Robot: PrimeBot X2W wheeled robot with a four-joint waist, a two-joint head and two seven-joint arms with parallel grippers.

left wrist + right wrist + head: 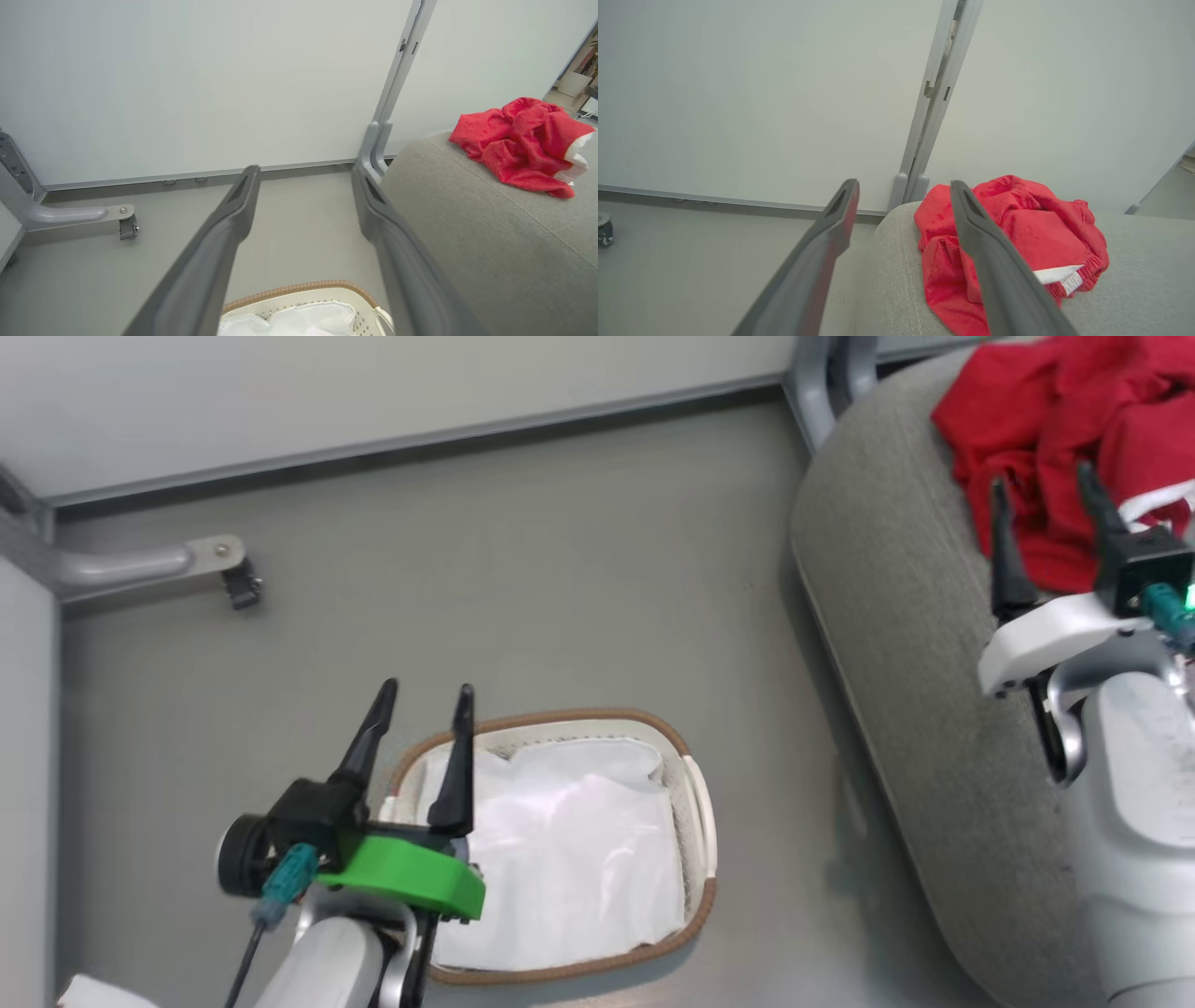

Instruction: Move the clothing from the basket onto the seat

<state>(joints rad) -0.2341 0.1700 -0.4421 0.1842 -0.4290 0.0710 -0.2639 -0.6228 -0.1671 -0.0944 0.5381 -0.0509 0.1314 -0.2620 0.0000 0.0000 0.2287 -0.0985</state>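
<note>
Grey floor (560, 569) takes up most of the head view, with a pale wall (373, 392) along the top and a metal leg (140, 562) at the left. At the bottom centre the basket (579, 715) stands on the floor with a white sheet (569, 859) crumpled inside it. The left gripper (428, 687) is at the lower left, over the basket's left rim, jaws apart and holding nothing. The seat (896, 616) runs down the right side, and the clothing (1046, 401) lies heaped on it in the upper right corner. The right gripper (1042, 474) is at the right edge, jaws spread. Its tips overlap the lower part of the red heap, but I cannot tell whether they touch the cloth. A grey post (822, 383) stands just left of the seat's far end.

In the left wrist view the two fingers (219, 252) stand wide apart with bare floor between them. The basket's rim and the sheet show at the bottom centre. The clothing sits on the seat at the upper right, well apart from these jaws.

In the right wrist view the fingers (822, 252) are wide apart with nothing gripped. The clothing lies on the seat at centre right. The right-hand finger crosses in front of it, so part of the heap shows between the jaws and the rest to the right. A white band shows at the heap's lower right.
</note>
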